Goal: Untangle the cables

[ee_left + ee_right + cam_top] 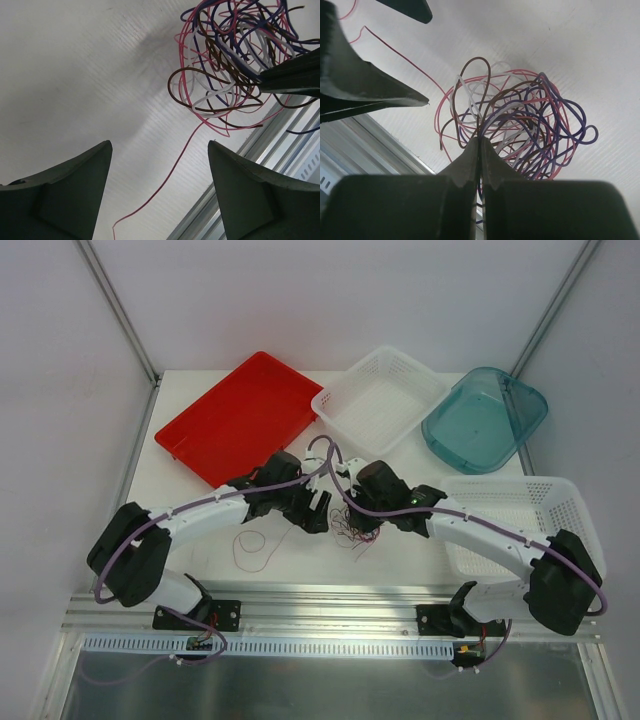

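The cables (352,530) are a tangled ball of thin purple, pink-red, brown and whitish wires on the white table between the two grippers. The ball shows in the left wrist view (235,55) and the right wrist view (520,125). My right gripper (480,140) is shut on strands at the ball's near edge; in the top view it (366,522) sits right at the ball. My left gripper (159,143) is open and empty, just left of the ball (318,517). A pink-red strand (172,172) trails from the ball between its fingers. It runs on into a loop (252,540) further left.
A red tray (240,415), a white basket (380,400) and a teal tub (485,420) stand along the back. Another white basket (520,520) stands at the right under the right arm. An aluminium rail (330,600) runs along the near table edge.
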Robot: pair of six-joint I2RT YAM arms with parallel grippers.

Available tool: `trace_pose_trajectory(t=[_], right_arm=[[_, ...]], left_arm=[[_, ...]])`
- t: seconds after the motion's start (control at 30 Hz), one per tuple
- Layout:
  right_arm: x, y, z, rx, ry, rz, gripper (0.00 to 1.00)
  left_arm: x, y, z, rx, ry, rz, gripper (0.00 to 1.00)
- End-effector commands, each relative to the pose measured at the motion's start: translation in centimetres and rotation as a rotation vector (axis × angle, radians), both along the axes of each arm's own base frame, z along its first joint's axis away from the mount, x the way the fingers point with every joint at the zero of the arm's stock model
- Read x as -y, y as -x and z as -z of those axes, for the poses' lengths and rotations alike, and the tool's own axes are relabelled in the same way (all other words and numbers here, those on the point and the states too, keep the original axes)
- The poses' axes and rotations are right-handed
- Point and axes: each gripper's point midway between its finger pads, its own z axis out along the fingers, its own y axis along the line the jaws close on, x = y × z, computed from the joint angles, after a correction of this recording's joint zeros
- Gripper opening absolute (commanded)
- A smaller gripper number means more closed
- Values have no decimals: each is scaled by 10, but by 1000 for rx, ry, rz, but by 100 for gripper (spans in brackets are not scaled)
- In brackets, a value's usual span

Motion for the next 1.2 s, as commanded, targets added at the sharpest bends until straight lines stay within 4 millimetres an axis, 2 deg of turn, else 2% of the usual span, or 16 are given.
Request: trace_pose_trajectory(t=[0.0, 0.1, 0.23, 0.27, 0.33, 0.37, 0.47, 0.53, 0.7, 0.73, 0.8, 0.83, 0.87, 0.97, 1.07, 1.17], right_arm=[[-4, 0, -16, 33, -47, -29, 1], [-3, 0, -15, 30, -47, -28, 1], [-2, 0, -15, 34, -46, -28, 1], [-2, 0, -16, 37, -48, -26, 1], [-1, -1, -16, 37, -47, -24, 1], [1, -2, -15, 38, -44, -17, 1], [9, -7, -15, 44, -45, 13, 1], [17, -10, -13, 40, -50, 49, 1], [57, -26, -24, 52, -78, 214, 1], [64, -29, -26, 57, -73, 248, 1], [91, -38, -27, 68, -28, 355, 1], [97, -40, -30, 64, -29, 401, 1], [112, -42, -29, 61, -6, 459, 1], [134, -46, -37, 61, -12, 578, 1], [145, -45, -44, 53, -29, 645, 1], [149, -44, -49, 51, -41, 676, 1]], left_arm=[[11, 5, 2, 25, 28, 101, 77], [15, 8, 3, 3, 42, 122, 71], [15, 9, 2, 5, 46, 126, 46], [16, 9, 0, 7, 50, 130, 30], [16, 12, -4, 5, 63, 135, 15], [16, 13, -7, 1, 71, 134, 0], [14, 17, -16, 4, 91, 124, 0], [7, 11, -21, 36, 66, 72, 0], [-10, 8, -25, 29, 30, -57, 0], [-17, 4, -25, 38, 10, -98, 0], [-29, 0, -24, 18, -15, -181, 0], [-41, -2, -23, 1, -31, -230, 0], [-50, -6, -22, -18, -37, -298, 0], [-84, -10, -21, -77, -42, -447, 0], [-109, -8, -27, -85, -40, -540, 0], [-123, -4, -41, -60, -39, -581, 0]])
